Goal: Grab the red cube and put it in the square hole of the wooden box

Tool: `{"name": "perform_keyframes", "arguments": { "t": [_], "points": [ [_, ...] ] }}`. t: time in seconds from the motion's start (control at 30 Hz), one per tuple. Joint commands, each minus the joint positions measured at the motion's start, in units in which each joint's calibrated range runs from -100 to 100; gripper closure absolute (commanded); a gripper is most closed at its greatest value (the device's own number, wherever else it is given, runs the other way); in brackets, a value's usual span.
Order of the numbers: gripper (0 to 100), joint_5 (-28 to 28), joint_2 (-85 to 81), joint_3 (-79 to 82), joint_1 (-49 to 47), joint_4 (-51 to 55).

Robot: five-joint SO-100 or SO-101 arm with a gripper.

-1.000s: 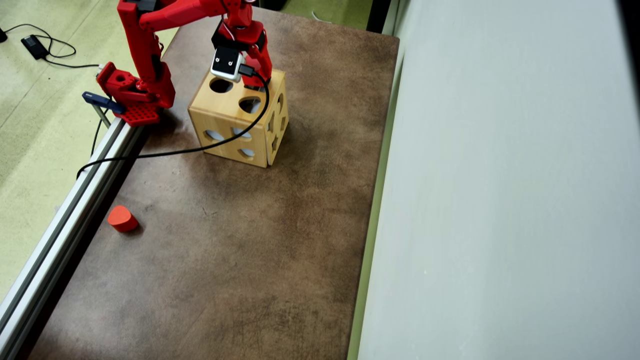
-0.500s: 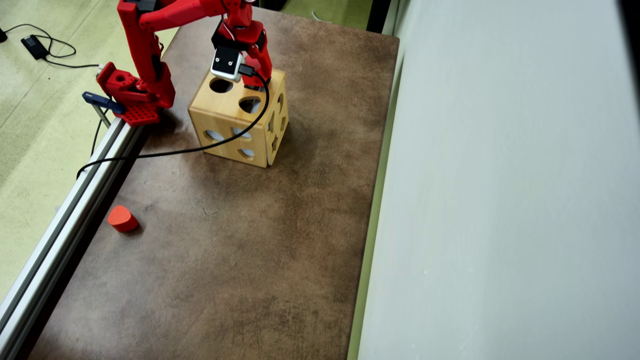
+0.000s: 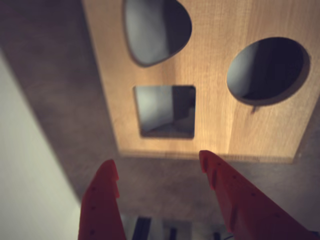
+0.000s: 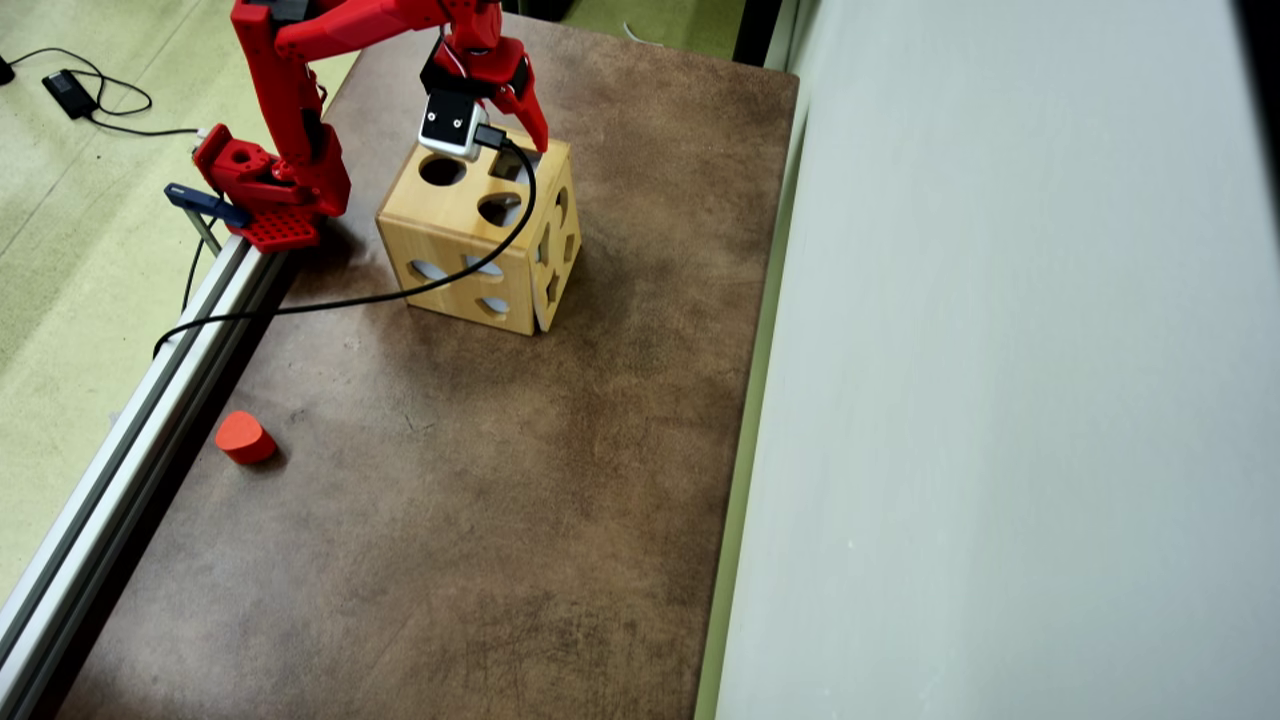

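The wooden box [image 4: 455, 215] stands on the brown mat near the arm's base. In the wrist view its top face [image 3: 220, 125] fills the upper right part of the frame, with the square hole [image 3: 165, 111] just beyond my fingertips, a round hole [image 3: 267, 67] to the right and a rounded hole [image 3: 157, 30] above. My red gripper [image 3: 158, 159] is open and empty, its jaws spread wide. In the overhead view the gripper [image 4: 515, 135] hovers over the box's far top edge. No red cube shows in either view.
A small red block with a rounded outline [image 4: 245, 438] lies on the mat's left side near the aluminium rail [image 4: 150, 400]. A black cable [image 4: 350, 300] runs from the wrist camera across the box. A pale wall [image 4: 1000, 350] bounds the mat on the right.
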Motion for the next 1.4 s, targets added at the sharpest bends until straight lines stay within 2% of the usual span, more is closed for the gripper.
{"name": "perform_keyframes", "arguments": {
  "t": [0.0,0.3,0.67,0.8,0.97,1.1,1.27,1.37],
  "points": [
    [73,0.39,-18.66,-0.7,-0.51,0.33],
    [73,0.49,-52.54,1.0,-0.58,0.33],
    [74,0.49,-83.28,20.41,0.31,0.25],
    [74,0.49,-87.11,24.52,1.05,0.17],
    [74,0.59,-87.36,24.88,10.49,0.17],
    [74,4.49,-87.62,25.24,16.43,0.49],
    [75,7.72,-87.7,32.84,16.95,0.49],
    [81,8.3,-87.7,34.54,16.95,0.41]
  ]
}}
